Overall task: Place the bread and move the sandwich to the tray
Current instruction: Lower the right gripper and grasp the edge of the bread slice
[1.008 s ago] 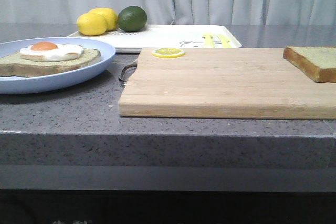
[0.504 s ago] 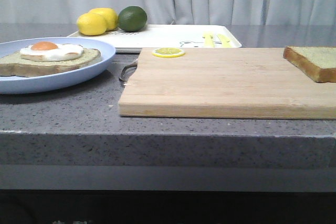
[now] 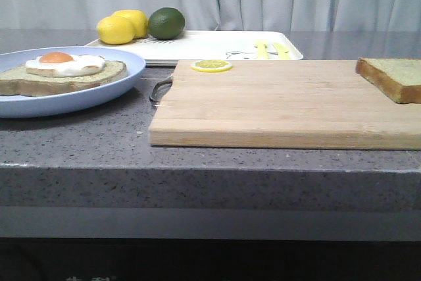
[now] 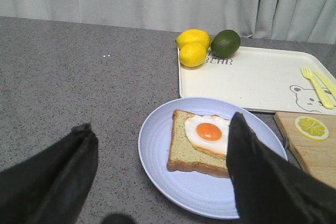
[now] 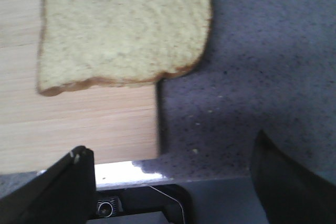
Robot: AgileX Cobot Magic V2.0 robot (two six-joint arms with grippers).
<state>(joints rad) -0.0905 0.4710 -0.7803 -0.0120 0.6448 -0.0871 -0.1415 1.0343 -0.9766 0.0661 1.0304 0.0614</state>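
The plain bread [image 3: 393,77] lies on the right end of the wooden cutting board [image 3: 283,103], its edge overhanging the board's side in the right wrist view [image 5: 123,30]. A slice topped with a fried egg [image 3: 62,70] sits on the round light-blue plate [image 3: 99,93] at the left; it also shows in the left wrist view [image 4: 202,142]. The white tray [image 3: 210,45] lies at the back. My left gripper [image 4: 160,174] is open and empty above the plate's near side. My right gripper [image 5: 170,182] is open and empty, short of the bread. Neither gripper shows in the front view.
Two lemons [image 3: 122,27] and a lime [image 3: 166,23] sit on the tray's left end; yellow cutlery [image 3: 270,49] lies on its right end. A lemon slice [image 3: 211,66] lies on the board's back left corner. The counter's front edge [image 3: 210,172] runs close below the board.
The front view shifts by a pixel or two; nothing on the table has moved.
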